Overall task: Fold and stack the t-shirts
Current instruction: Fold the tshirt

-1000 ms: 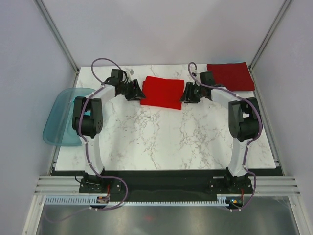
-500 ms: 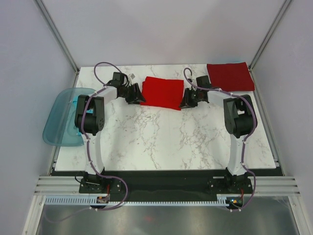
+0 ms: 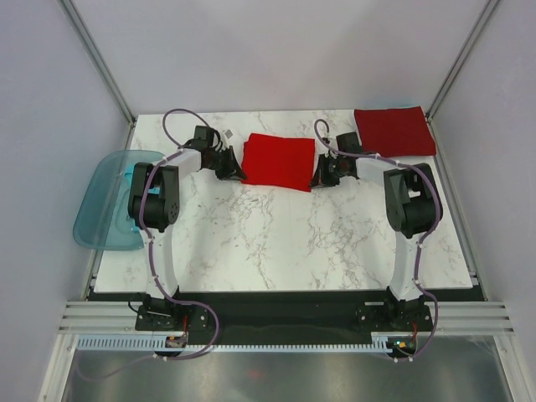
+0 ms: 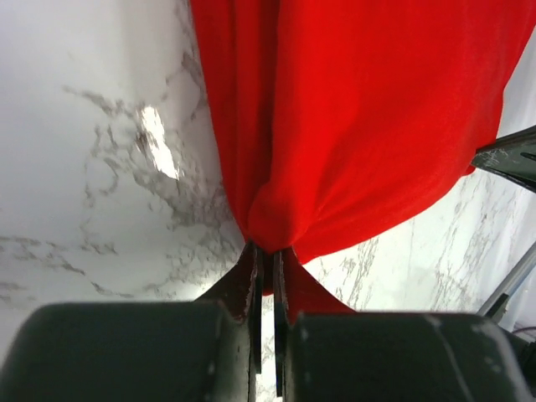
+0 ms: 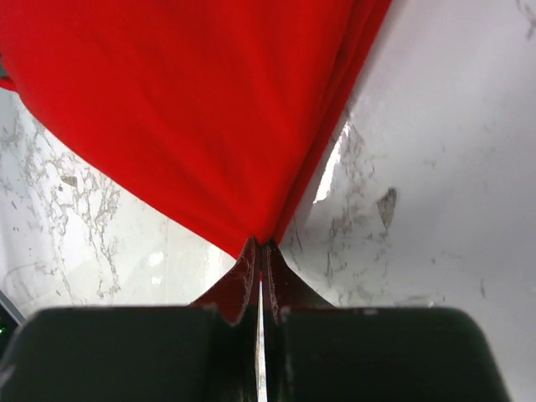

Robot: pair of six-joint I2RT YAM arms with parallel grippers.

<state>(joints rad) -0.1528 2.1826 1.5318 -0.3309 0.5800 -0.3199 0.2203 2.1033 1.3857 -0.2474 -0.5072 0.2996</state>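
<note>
Red cloth fills the upper centre of the overhead view: the bright red t-shirt (image 3: 278, 162) lies on the marble table (image 3: 276, 243) as a flat, roughly square folded shape. Both arms reach in from its sides. At its left edge, the left gripper (image 4: 268, 255) is clamped tight on a bunched corner of the red cloth, which fans upward from the jaws in the wrist view. At its right edge, the right gripper (image 5: 258, 247) is likewise pinched closed on a gathered corner.

In the upper right corner of the overhead view, the crimson t-shirt (image 3: 394, 130) lies flat as a folded square, well apart from the red one. A translucent blue plastic tub (image 3: 105, 201) sits at the left edge, hanging off the table; its contents cannot be made out.

Judged from this, two shirts look folded or nearly so, but nothing is stacked yet. The red shirt, gripped at both sides, is being slid flat across the table toward the robot.
</note>
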